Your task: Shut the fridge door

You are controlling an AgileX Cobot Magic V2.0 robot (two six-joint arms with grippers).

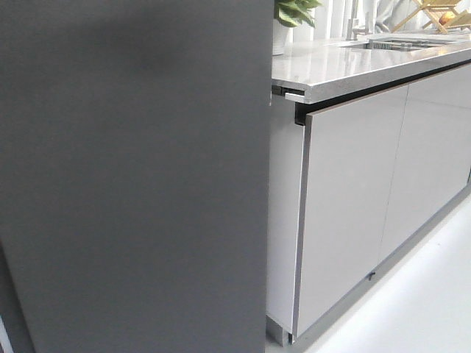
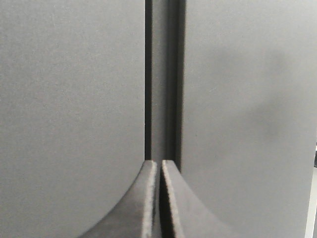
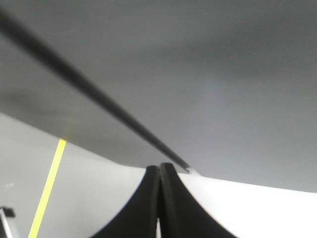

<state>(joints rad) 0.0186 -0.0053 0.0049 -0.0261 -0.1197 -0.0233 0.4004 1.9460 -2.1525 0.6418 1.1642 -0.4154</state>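
The fridge door (image 1: 132, 176) is a tall matte dark-grey slab that fills the left half of the front view. Its white lining and bins are hidden. Neither gripper shows in the front view. In the left wrist view my left gripper (image 2: 159, 161) is shut and empty. Its tips are right at a narrow vertical seam (image 2: 163, 74) between two dark-grey panels. In the right wrist view my right gripper (image 3: 159, 166) is shut and empty, close to the bottom edge of the dark-grey face (image 3: 198, 74), where a thin dark seam (image 3: 99, 99) runs.
Pale grey glossy cabinet doors (image 1: 353, 198) stand right of the fridge under a grey countertop (image 1: 353, 62) with a potted plant (image 1: 283, 26) and a sink. The floor (image 1: 427, 294) is white, and a yellow line (image 3: 49, 188) shows on it in the right wrist view.
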